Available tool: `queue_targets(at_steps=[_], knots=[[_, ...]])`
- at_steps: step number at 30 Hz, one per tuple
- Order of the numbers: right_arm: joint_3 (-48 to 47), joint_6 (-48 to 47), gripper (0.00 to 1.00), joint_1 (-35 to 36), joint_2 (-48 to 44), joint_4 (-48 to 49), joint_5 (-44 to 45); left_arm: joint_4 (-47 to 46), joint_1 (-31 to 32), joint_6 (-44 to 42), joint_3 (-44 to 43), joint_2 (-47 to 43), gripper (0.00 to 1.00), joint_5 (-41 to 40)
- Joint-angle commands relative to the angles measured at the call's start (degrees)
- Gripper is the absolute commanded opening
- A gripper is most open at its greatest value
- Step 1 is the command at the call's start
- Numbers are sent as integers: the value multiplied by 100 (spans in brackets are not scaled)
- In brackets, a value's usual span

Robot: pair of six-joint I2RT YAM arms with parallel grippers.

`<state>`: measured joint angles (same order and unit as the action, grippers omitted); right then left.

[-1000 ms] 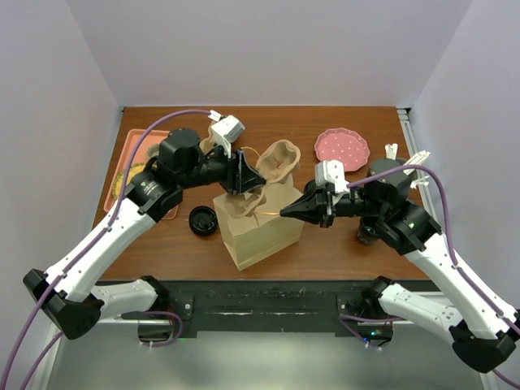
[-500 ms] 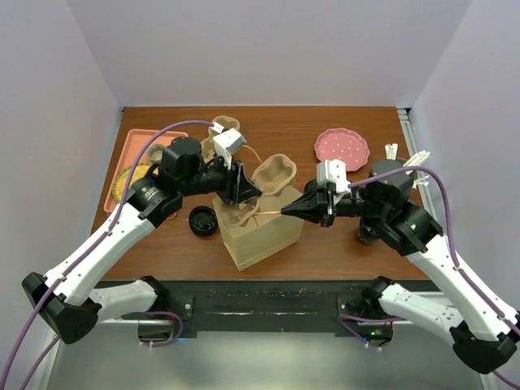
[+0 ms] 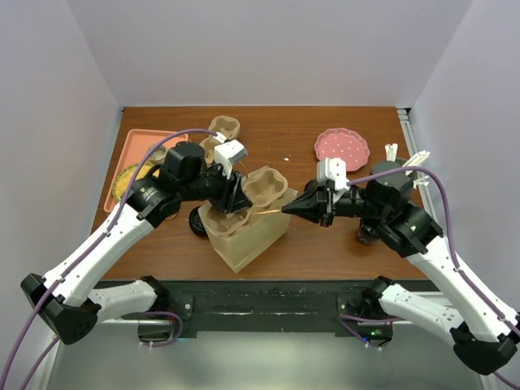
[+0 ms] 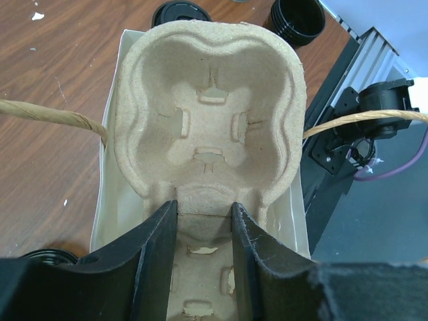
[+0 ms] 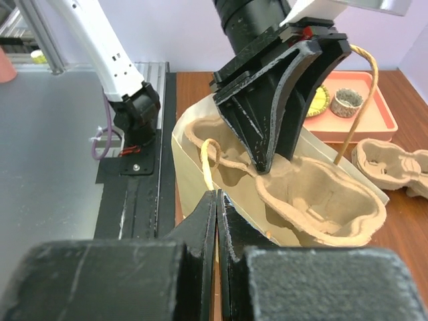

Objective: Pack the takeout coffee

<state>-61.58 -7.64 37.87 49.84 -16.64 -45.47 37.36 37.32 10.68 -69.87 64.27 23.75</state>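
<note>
Takeout coffee [image 3: 195, 223], a black lidded cup, sits on the desk [image 3: 325, 252] left of our tan paper bag [image 3: 248, 244]. The left hand [image 3: 236, 199] clamps the pulp carrier [image 3: 264, 183], and the right hand [image 3: 288, 210] is pinched shut on the bag's twine handle [image 5: 208, 160]. Next, we seat the carrier.

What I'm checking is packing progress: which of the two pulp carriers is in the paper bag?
The carrier held by the left hand, partly inside the bag. The other carrier lies on the table farther back, untouched.
</note>
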Motion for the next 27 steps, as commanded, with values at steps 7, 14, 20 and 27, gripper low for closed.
queue_targets(at_steps=[7, 14, 20, 27], knots=[[-1169, 2432, 42, 10, 455, -276, 2551, 227, 30, -461, -212, 164, 0, -291], [-2472, 3190, 42, 10, 1738, -2438, 4028, 280, 30, -593, -168, 226, 0, -406], [-2569, 3357, 40, 10, 2134, -2607, 3809, 491, 30, -742, -203, 165, 0, -511], [-2895, 3295, 36, 1, 2601, -3213, 3712, 623, 30, -804, -378, 164, 0, -538]])
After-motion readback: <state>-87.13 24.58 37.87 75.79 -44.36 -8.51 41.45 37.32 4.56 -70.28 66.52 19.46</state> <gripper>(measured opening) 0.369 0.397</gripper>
